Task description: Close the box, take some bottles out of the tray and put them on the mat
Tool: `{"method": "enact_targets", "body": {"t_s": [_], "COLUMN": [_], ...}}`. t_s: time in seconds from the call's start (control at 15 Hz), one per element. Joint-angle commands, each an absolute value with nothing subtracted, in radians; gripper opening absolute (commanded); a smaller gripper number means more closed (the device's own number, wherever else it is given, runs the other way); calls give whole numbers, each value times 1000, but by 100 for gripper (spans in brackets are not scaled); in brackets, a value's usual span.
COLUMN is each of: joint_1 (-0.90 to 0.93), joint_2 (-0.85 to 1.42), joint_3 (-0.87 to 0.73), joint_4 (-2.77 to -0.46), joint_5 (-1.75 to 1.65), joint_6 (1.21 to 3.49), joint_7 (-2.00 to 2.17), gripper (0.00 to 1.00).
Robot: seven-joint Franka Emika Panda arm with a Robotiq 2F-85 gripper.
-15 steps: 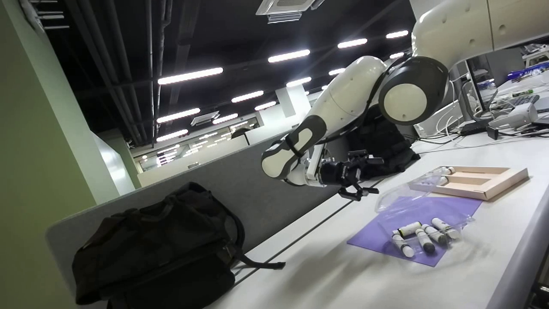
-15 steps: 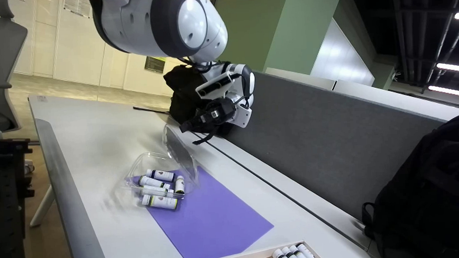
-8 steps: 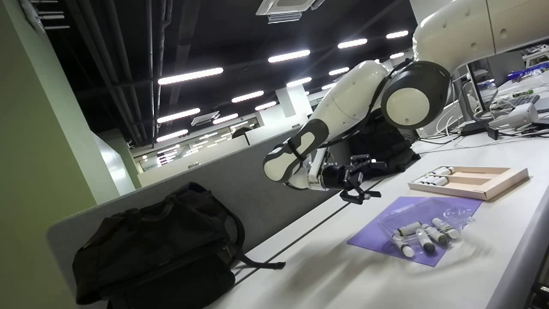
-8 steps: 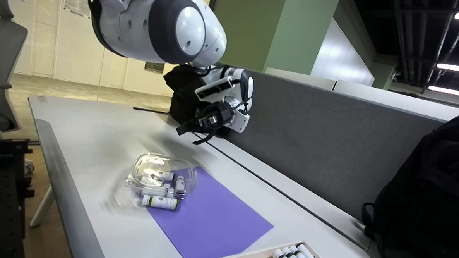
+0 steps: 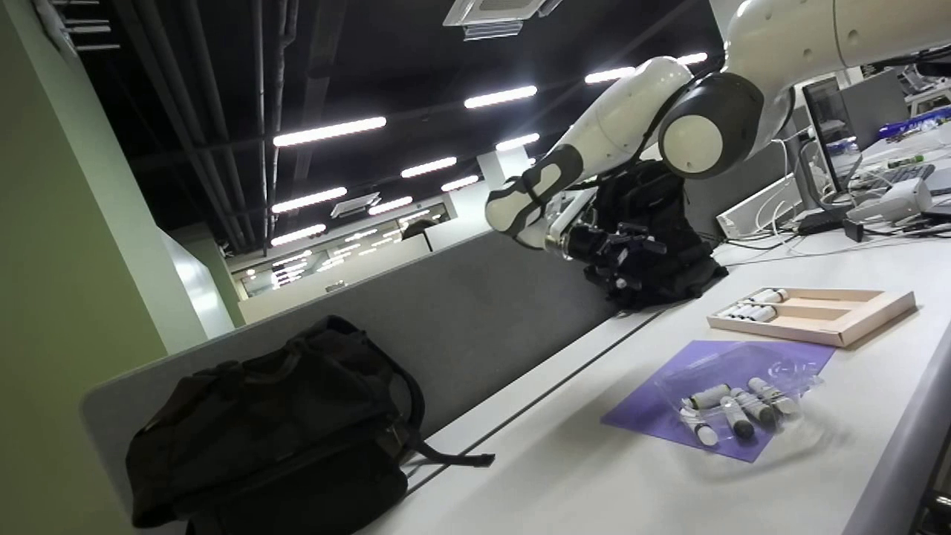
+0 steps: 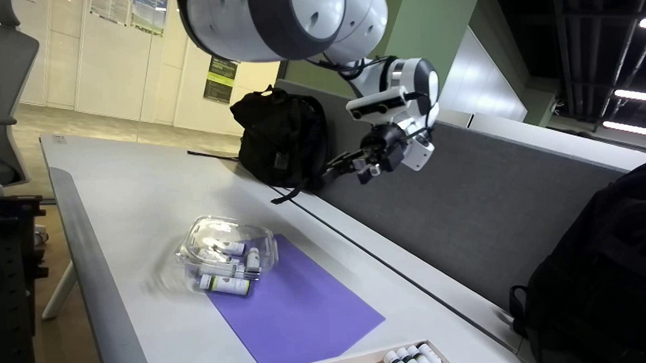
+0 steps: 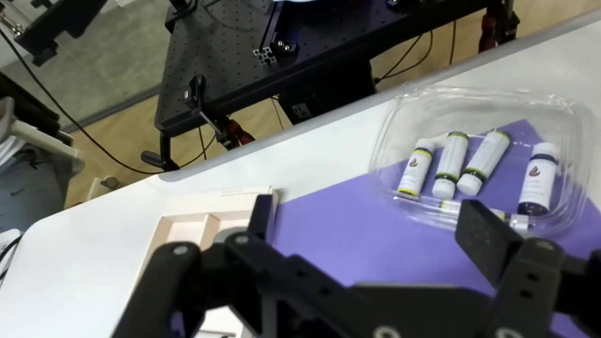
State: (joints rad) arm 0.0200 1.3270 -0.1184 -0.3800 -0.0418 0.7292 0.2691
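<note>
The clear plastic box (image 6: 210, 223) rests partly on the purple mat (image 6: 306, 307), its see-through lid lowered over it; whether it is latched I cannot tell. Inside lie several small white bottles (image 7: 450, 162) with white caps. Beyond one edge of the mat (image 7: 338, 230) sits the shallow tan tray (image 5: 877, 318), divided into compartments. At one end of the tray, bottles (image 5: 756, 312) lie in rows. My gripper (image 7: 374, 229) is open, nothing between its fingers, raised above the table near the grey partition in both exterior views. In the wrist view it hides part of the tray.
A grey partition (image 6: 443, 181) runs along the table's back edge. One black backpack (image 5: 275, 431) leans against it, and another backpack (image 6: 280, 139) stands at its far end. Cables and a monitor (image 5: 825, 134) are farther along the table.
The clear box's lid, raised a second ago, has come down over the bottles. My gripper has risen and moved back toward the partition, staying open. Tray, mat and bottles have not moved.
</note>
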Motion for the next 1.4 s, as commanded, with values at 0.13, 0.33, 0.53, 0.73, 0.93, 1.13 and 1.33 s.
{"method": "enact_targets", "body": {"t_s": [0.13, 0.33, 0.53, 0.73, 0.93, 1.13, 1.33], "joint_1": [-227, -250, -289, -265, -262, -306, -338], "joint_2": [1254, 1258, 1247, 1247, 1283, 1306, 1315], "joint_3": [-89, -102, -88, -86, -94, -51, -3], "joint_4": [-368, -379, -379, -379, -354, -337, -319], "joint_5": [43, 45, 63, 63, 20, 108, 153], "joint_6": [801, 809, 812, 813, 926, 1095, 1211], "joint_7": [155, 142, 135, 135, 24, 90, 89], "gripper": [100, 100, 100, 100, 100, 100, 100]}}
